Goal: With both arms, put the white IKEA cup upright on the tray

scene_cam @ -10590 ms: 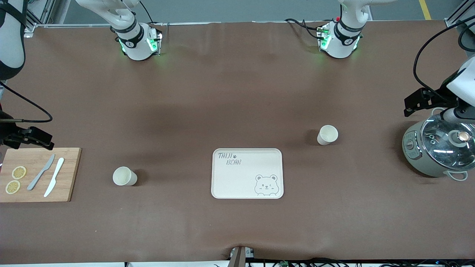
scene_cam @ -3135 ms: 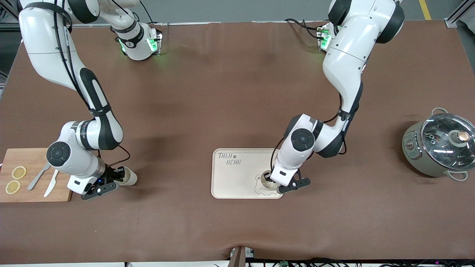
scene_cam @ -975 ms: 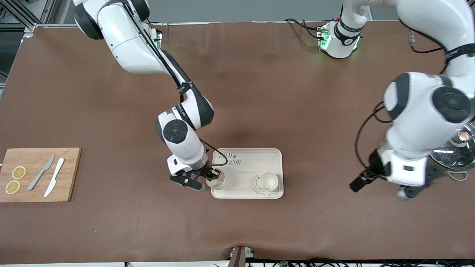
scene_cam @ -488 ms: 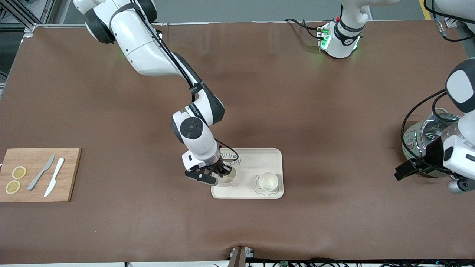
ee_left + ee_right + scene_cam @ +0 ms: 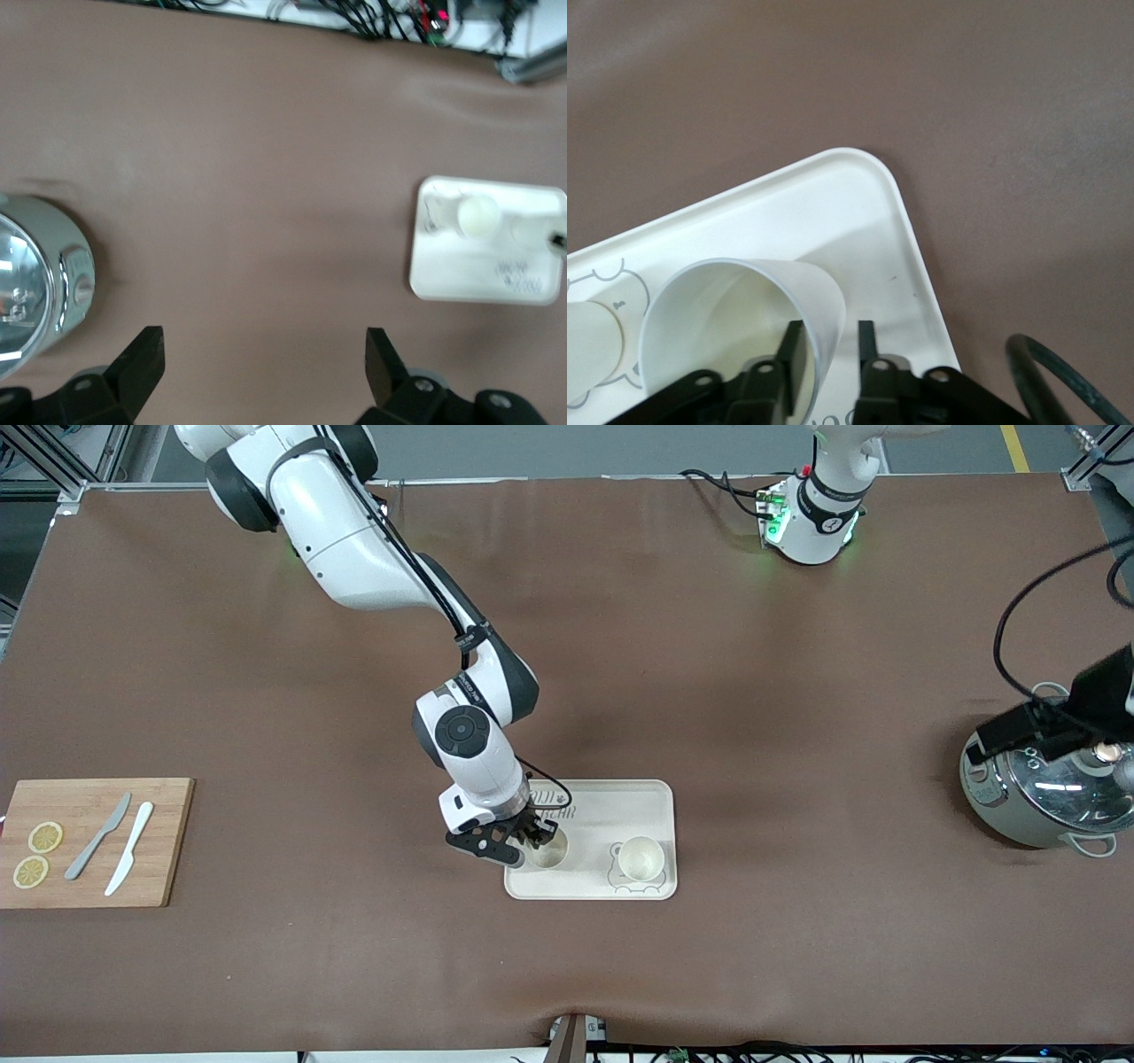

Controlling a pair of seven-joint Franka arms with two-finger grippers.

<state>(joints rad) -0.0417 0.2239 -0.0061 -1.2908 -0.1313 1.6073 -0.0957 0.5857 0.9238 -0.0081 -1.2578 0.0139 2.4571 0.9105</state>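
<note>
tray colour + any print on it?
Cream-white tray with grey "TAIJI BEAR" lettering and a bear drawing; shows best in the front view.

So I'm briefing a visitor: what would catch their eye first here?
The right hand, letting go of the rim of a white cup over the cream tray mid-table. A second cup stands upright on the tray's bear drawing. The left hand hangs open by the steel pot.

The right gripper (image 5: 538, 837) is letting go of one cup's (image 5: 548, 849) rim over the tray (image 5: 611, 803); a second cup (image 5: 640, 859) stands just beside, bare tray between them.
</note>
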